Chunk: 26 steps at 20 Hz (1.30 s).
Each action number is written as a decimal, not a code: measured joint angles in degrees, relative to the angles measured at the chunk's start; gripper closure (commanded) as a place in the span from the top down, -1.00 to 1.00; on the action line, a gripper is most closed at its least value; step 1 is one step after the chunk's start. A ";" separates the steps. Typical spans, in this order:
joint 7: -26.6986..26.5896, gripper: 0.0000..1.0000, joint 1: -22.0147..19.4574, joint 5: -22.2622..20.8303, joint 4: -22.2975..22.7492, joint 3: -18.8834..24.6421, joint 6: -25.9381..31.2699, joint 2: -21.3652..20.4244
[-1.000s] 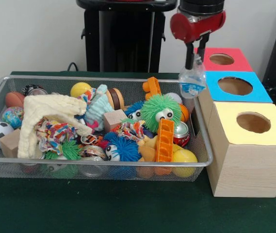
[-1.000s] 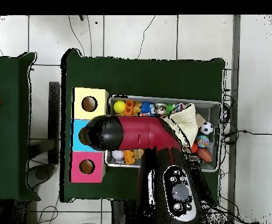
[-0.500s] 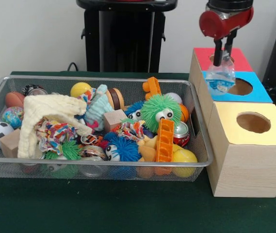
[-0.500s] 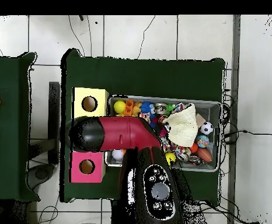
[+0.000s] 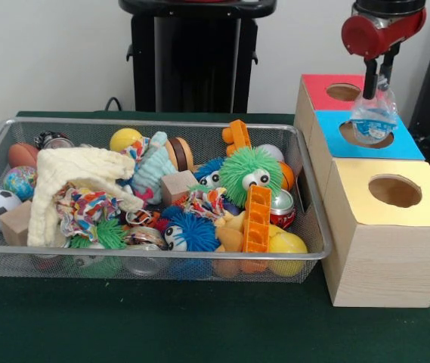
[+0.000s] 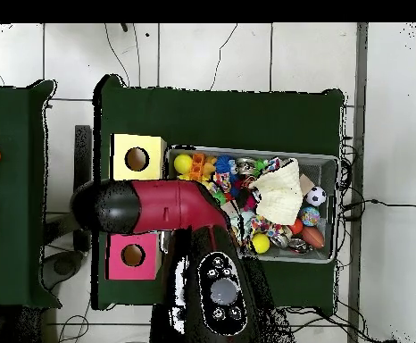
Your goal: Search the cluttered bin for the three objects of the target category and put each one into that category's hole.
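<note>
Your claw [image 5: 376, 74] grips crumpled plastic bottle [image 5: 373, 119] above hole [image 5: 366, 134] in blue box. Bin [image 5: 314, 198] sits beside boxes on green-covered table [image 5: 162, 321]. White wall [image 5: 48, 53] behind; tiled floor [image 6: 212, 54].

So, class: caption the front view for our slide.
Gripper holds a crumpled plastic bottle over the blue box's hole.

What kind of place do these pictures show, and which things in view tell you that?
Probably a robotics lab set up for sorting trials. A pedestal-mounted arm's gripper holds a crumpled plastic bottle over the hole of a blue-topped box, a wire bin of mixed toys stands beside it, and cables run over the tiled floor.
</note>
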 measured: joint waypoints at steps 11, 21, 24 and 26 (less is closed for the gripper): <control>0.65 -1.00 0.59 3.05 0.68 -0.46 0.00 0.34; 0.84 -1.00 1.50 3.78 1.24 -2.23 -0.02 2.78; 0.84 -1.00 1.83 3.83 1.44 -2.88 -0.09 3.63; 0.84 -1.00 1.98 3.96 1.51 -3.17 -0.32 4.04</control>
